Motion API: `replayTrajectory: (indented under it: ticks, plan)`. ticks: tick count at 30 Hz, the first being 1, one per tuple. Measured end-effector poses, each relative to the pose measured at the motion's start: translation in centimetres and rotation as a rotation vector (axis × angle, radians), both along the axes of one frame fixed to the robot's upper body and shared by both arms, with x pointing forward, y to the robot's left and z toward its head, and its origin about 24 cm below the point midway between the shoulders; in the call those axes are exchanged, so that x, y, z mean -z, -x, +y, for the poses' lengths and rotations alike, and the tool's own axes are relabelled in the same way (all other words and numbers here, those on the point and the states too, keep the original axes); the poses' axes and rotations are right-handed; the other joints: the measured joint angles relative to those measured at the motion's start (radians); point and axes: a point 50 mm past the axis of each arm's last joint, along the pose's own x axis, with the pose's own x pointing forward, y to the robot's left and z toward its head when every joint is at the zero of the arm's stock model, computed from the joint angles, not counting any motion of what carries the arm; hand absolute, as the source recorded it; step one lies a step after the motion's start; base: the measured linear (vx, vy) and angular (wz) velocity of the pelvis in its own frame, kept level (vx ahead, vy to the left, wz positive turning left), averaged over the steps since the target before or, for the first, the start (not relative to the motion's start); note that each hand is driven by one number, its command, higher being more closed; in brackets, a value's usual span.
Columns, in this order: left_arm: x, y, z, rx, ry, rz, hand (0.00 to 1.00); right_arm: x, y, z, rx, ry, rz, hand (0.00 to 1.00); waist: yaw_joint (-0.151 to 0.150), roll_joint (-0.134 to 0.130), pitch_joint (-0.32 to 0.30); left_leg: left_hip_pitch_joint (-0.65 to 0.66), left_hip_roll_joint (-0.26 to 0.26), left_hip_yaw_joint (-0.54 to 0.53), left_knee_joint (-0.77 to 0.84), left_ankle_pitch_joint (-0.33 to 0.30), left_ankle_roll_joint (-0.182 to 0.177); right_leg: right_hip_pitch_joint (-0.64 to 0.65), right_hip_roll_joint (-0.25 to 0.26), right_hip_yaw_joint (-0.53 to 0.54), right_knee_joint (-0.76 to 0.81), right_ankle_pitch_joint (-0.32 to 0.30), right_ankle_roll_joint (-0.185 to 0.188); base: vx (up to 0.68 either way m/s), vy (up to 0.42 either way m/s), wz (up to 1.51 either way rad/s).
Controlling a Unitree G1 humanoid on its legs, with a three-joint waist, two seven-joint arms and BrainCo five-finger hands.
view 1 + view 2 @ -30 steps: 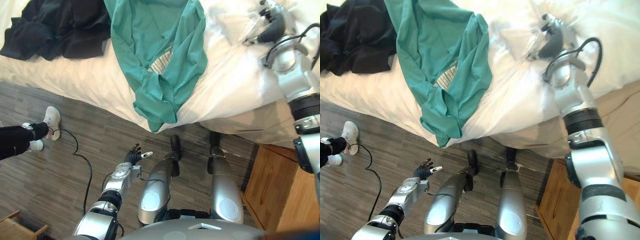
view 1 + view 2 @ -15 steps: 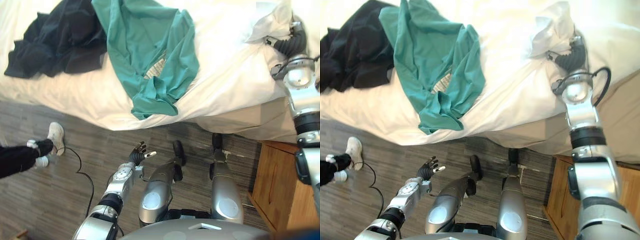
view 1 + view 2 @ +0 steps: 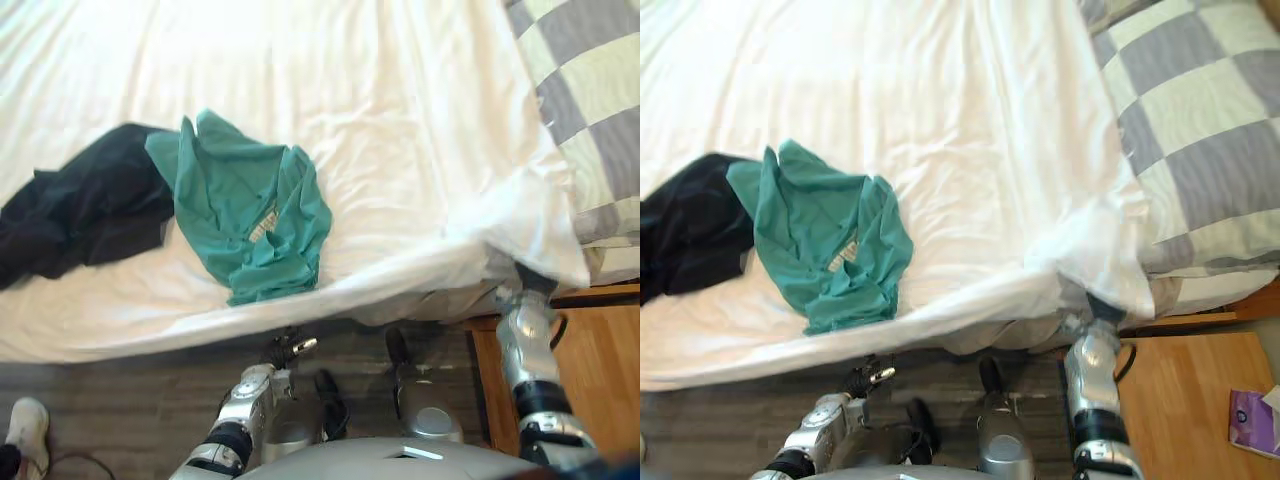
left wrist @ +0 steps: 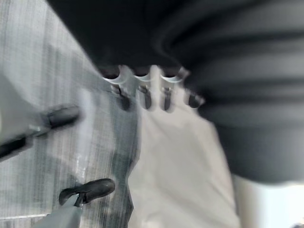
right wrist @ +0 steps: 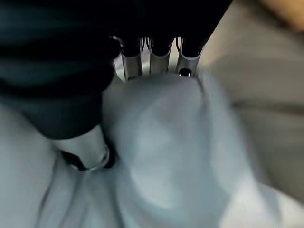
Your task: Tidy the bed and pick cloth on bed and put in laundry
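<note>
At the near corner of the bed [image 3: 420, 305], fingers of my right hand [image 5: 86, 151] clamp the white sheet [image 3: 470, 250]; I'd pull evenly, sparing the teal shirt [image 3: 245, 215]. My left hand [image 3: 287, 347] hangs with fingers apart.

the right hand [image 5: 132, 64] is mostly hidden under the white sheet's [image 3: 400, 150] corner, and the dark cloth [image 3: 80, 215] on it is cut off.

A matt white cloth sheet [image 3: 400, 150], finely creased, carries a soft teal cloth shirt [image 3: 245, 220] and a crumpled dark cloth garment [image 3: 90, 210]. Alongside are a checked fabric cover [image 3: 1200, 130], a smooth pale-wood cabinet [image 3: 600, 370] and a matt grey wood-grain floor [image 3: 110, 400].
</note>
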Motion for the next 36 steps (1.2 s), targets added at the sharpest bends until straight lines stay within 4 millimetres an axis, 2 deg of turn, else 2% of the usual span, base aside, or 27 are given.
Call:
replayTrajectory:
  ticks: [1,2,4,5,6,9,12,16,17,20,21,23,25,26,28,31,34,36]
  plan:
    - [0.3,0.7,0.1,-0.005,-0.002,0.019,0.0,2.2,2.3,0.1,0.054,-0.049,0.09,0.0,-0.003,0.004,-0.015,0.013,0.0,0.003,-0.009,-0.004,-0.007,0.007,0.0,0.005,0.0,-0.005,-0.001,0.02,-0.003,-0.28]
    - [0.4,1.0,0.1,-0.007,-0.002,0.028,0.0,3.1,3.4,0.0,0.078,-0.06,0.136,0.0,-0.005,0.007,-0.022,0.02,0.0,0.004,-0.016,-0.005,-0.008,0.011,0.001,0.005,0.0,-0.007,-0.002,0.04,-0.018,-0.09]
    - [1.0,2.0,0.0,-0.03,0.004,0.071,0.0,6.2,8.8,-0.3,0.206,-0.108,0.323,0.0,-0.009,0.019,-0.043,0.044,0.0,0.005,-0.036,-0.008,-0.013,0.026,0.005,0.004,0.0,-0.016,-0.005,0.06,-0.033,-0.03]
    - [1.0,2.2,0.0,-0.034,0.003,0.074,0.0,6.6,9.9,-0.3,0.241,-0.121,0.354,0.0,-0.013,0.021,-0.049,0.046,0.0,0.005,-0.04,-0.008,-0.014,0.026,0.007,0.004,0.0,-0.018,-0.005,0.05,-0.033,-0.13]
    - [1.3,3.1,0.2,-0.05,-0.003,0.104,0.0,7.3,11.8,-0.5,0.31,-0.141,0.41,0.0,-0.025,0.023,-0.057,0.059,0.001,0.016,-0.053,-0.006,-0.017,0.029,0.011,0.01,0.0,-0.02,-0.006,0.04,-0.033,-0.2]
    - [1.8,4.1,0.4,-0.05,-0.013,0.155,0.0,7.8,14.6,-1.0,0.424,-0.14,0.483,0.0,-0.026,0.017,-0.075,0.077,0.003,0.028,-0.069,-0.003,-0.02,0.033,0.021,0.023,0.0,-0.023,-0.009,0.04,-0.036,-0.16]
    - [1.9,4.4,0.6,-0.049,-0.026,0.167,0.0,7.9,16.4,-1.5,0.529,-0.129,0.535,0.0,-0.025,0.004,-0.092,0.097,0.006,0.03,-0.085,0.005,-0.022,0.04,0.029,0.023,0.0,-0.028,-0.015,0.05,-0.051,-0.04]
    - [2.2,5.6,1.1,-0.064,-0.034,0.21,0.0,7.7,17.8,-2.5,0.687,-0.138,0.548,0.0,-0.023,-0.006,-0.111,0.116,0.01,0.027,-0.099,0.007,-0.025,0.059,0.033,0.013,-0.001,-0.04,-0.016,0.04,-0.051,0.04]
    - [2.3,6.0,1.3,-0.064,-0.042,0.221,0.0,7.5,18.1,-3.1,0.727,-0.133,0.535,1.0,-0.023,-0.006,-0.115,0.121,0.01,0.026,-0.101,0.007,-0.025,0.064,0.032,0.01,-0.001,-0.043,-0.016,0.03,-0.047,0.07]
    - [2.4,7.2,2.1,-0.089,-0.05,0.246,0.0,6.0,16.6,-4.9,0.721,-0.111,0.39,1.0,-0.022,-0.009,-0.117,0.136,0.009,0.025,-0.103,0.006,-0.026,0.079,0.032,0.008,0.001,-0.048,-0.015,0.01,-0.035,0.02]
    - [2.4,7.6,2.7,-0.088,-0.06,0.254,0.0,4.9,15.1,-6.0,0.654,-0.086,0.29,1.0,-0.022,-0.013,-0.117,0.138,0.008,0.025,-0.103,0.006,-0.027,0.08,0.031,0.008,0.003,-0.049,-0.016,-0.02,-0.047,0.0]
    - [2.3,8.0,3.4,-0.098,-0.074,0.259,0.0,2.3,12.4,-7.7,0.509,-0.016,0.111,1.0,-0.022,-0.018,-0.119,0.138,0.007,0.025,-0.102,0.005,-0.027,0.079,0.031,0.009,0.005,-0.05,-0.016,-0.03,-0.06,-0.01]
    - [2.2,8.2,4.1,-0.105,-0.086,0.256,0.0,-1.9,8.4,-9.0,0.289,0.064,-0.123,1.0,-0.022,-0.024,-0.123,0.138,0.009,0.025,-0.099,0.005,-0.028,0.075,0.033,0.008,0.014,-0.056,-0.017,-0.04,-0.077,-0.01]
    - [2.2,8.3,4.2,-0.106,-0.088,0.257,0.0,-2.8,7.6,-9.1,0.247,0.07,-0.175,1.0,-0.021,-0.025,-0.123,0.138,0.009,0.025,-0.099,0.005,-0.028,0.075,0.033,0.008,0.016,-0.056,-0.018,-0.03,-0.066,0.0]
    - [2.3,8.8,4.3,-0.109,-0.086,0.278,0.0,-5.6,4.3,-8.8,0.115,0.047,-0.372,1.0,-0.022,-0.025,-0.124,0.138,0.01,0.024,-0.098,0.005,-0.027,0.075,0.034,0.008,0.017,-0.056,-0.018,-0.03,-0.062,0.0]
    - [2.3,9.2,4.3,-0.113,-0.084,0.287,0.0,-7.3,1.7,-7.8,0.036,-0.03,-0.52,1.0,-0.019,-0.021,-0.121,0.145,0.01,0.019,-0.095,0.006,-0.027,0.085,0.032,0.003,0.018,-0.057,-0.017,-0.02,-0.054,0.04]
    - [2.4,9.5,4.2,-0.12,-0.082,0.293,0.0,-8.5,-0.3,-6.8,-0.026,-0.068,-0.584,1.0,-0.015,-0.013,-0.111,0.144,0.009,0.017,-0.088,0.005,-0.027,0.086,0.029,0.001,0.025,-0.058,-0.016,-0.02,-0.042,0.04]
    - [2.2,8.8,4.2,-0.121,-0.08,0.261,0.0,-10.5,-2.9,-6.0,-0.054,-0.127,-0.697,1.0,-0.009,-0.004,-0.054,0.119,0.008,0.003,-0.039,-0.012,-0.019,0.068,0.021,0.001,0.062,-0.07,-0.012,-0.05,-0.038,0.07]
